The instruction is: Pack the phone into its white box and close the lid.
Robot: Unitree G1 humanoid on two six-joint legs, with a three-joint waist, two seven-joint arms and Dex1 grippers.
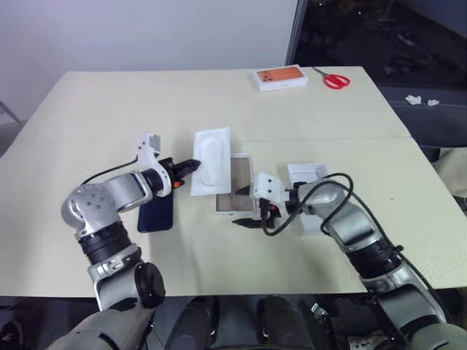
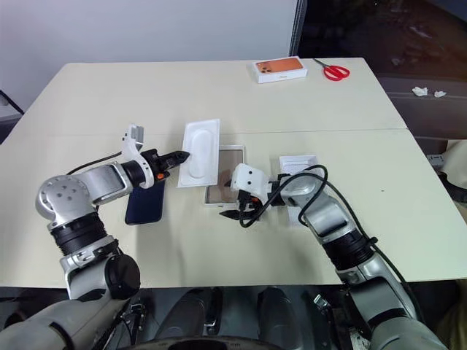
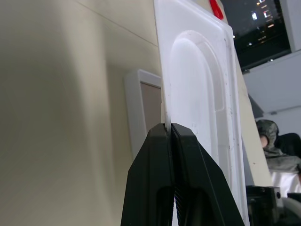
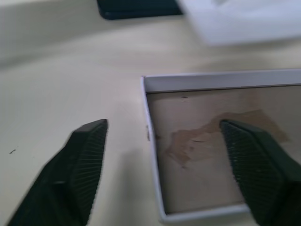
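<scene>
The left gripper [image 1: 195, 165] has its jaws pressed together on the edge of a white insert tray [image 1: 211, 160], a round-cornered moulded piece that it holds tilted above the middle of the desk [image 1: 87, 109]. In the left wrist view the thin rim of the tray runs straight up from between the black fingers [image 3: 155, 188].

The white box [image 1: 235, 186] lies open near the centre of the desk, just right of the tray and partly under the tray's edge; its floor is bare brownish card with a darker patch. The phone [image 1: 157, 213] lies flat on the desk to the left of the box, toward the near edge, partly covered by the left arm.

The right gripper [image 1: 246, 208] sits at the near right corner of the box with its jaws spread wide, holding nothing. In the right wrist view one finger stands outside the box wall over the desk and the other over the box floor.

The lid [image 1: 306, 175] lies white side up behind the right wrist, right of the box.

At the far edge of the desk rest an orange-topped box [image 1: 280, 77] and, just right of it, red-handled scissors [image 1: 334, 79].
</scene>
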